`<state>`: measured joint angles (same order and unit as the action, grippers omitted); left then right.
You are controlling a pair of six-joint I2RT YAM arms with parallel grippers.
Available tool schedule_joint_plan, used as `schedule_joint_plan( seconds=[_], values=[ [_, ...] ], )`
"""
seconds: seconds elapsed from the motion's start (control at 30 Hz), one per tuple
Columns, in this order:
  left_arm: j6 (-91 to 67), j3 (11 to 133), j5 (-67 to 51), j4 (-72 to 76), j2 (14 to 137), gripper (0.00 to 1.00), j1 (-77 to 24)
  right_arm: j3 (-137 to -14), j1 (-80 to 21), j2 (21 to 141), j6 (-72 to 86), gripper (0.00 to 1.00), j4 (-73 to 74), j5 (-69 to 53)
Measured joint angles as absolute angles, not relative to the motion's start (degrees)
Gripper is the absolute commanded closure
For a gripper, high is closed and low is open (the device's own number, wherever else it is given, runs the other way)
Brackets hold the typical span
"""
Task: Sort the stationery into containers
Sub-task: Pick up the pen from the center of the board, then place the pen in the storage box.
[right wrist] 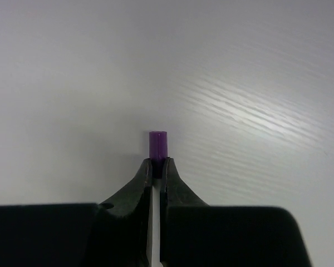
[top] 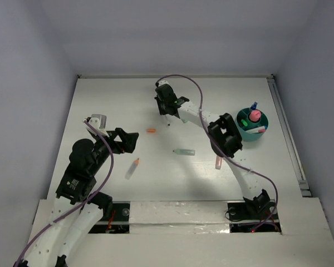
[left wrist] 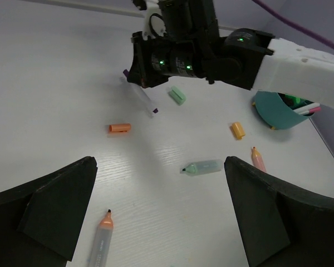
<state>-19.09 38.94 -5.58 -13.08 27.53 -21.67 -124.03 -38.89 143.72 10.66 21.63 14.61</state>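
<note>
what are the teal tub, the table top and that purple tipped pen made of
Teal tub: likely plastic; even colour, thin smooth wall, slight sheen.
Table: white, perhaps laminate or painted wood; fine grain lines catch the light.
Pen: probably plastic; matte purple end, pale translucent-looking barrel.

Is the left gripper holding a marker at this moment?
No, the left gripper is wide open, and the nearest orange-tipped marker lies loose on the table.
</note>
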Motion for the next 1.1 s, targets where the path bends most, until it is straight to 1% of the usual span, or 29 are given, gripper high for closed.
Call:
schedule_joint_plan(
  seconds=[0.1, 0.17, 0.27, 0.37, 0.5, 0.6, 0.7, 0.77, 0.87, 1.1],
  values=[
    [-19.09, 38.94, -5.80, -13.06, 27.57, 0.01, -21.67, -110.63, -38.30, 133.40, 14.04, 1.00, 15.07, 16.51],
    [-19.09, 38.94, -5.98, -13.06, 27.62, 0.01, -21.67, -104.09, -38.20, 126.06, 15.25, 1.00, 9.87, 19.70],
    [-19.09, 38.94, -6.09, -13.04, 27.59, 0.01, -21.67, -92.51, -37.52, 111.83, 15.14, 1.00, -0.71, 26.00],
    [-19.09, 38.94, -6.24, -13.06, 27.24, 0.01, -21.69, -77.89, -35.92, 94.98, 14.33, 1.00, -12.38, 32.99],
    [-19.09, 38.94, -6.31, -13.02, 26.24, 0.01, -22.22, -59.16, -27.73, 73.28, 14.87, 1.00, -23.68, 42.59],
    [-19.09, 38.94, -6.46, -13.02, 25.67, 0.01, -23.00, -48.45, -19.70, 63.68, 15.33, 1.00, -27.62, 48.64],
    [-19.09, 38.94, -6.57, -12.99, 25.26, 0.01, -23.70, -40.36, -14.41, 59.07, 15.20, 1.00, -27.81, 52.42],
    [-19.07, 38.94, -6.66, -13.02, 25.15, 0.01, -24.03, -37.52, -12.53, 58.74, 14.87, 1.00, -27.79, 53.82],
    [-19.07, 38.94, -6.68, -13.04, 24.82, 0.01, -24.40, -36.47, -10.61, 60.75, 14.48, 1.00, -27.97, 55.44],
    [-19.07, 38.94, -6.63, -13.08, 24.34, 0.01, -25.54, -36.47, -9.65, 67.64, 13.56, 1.00, -30.24, 57.12]
  ],
)
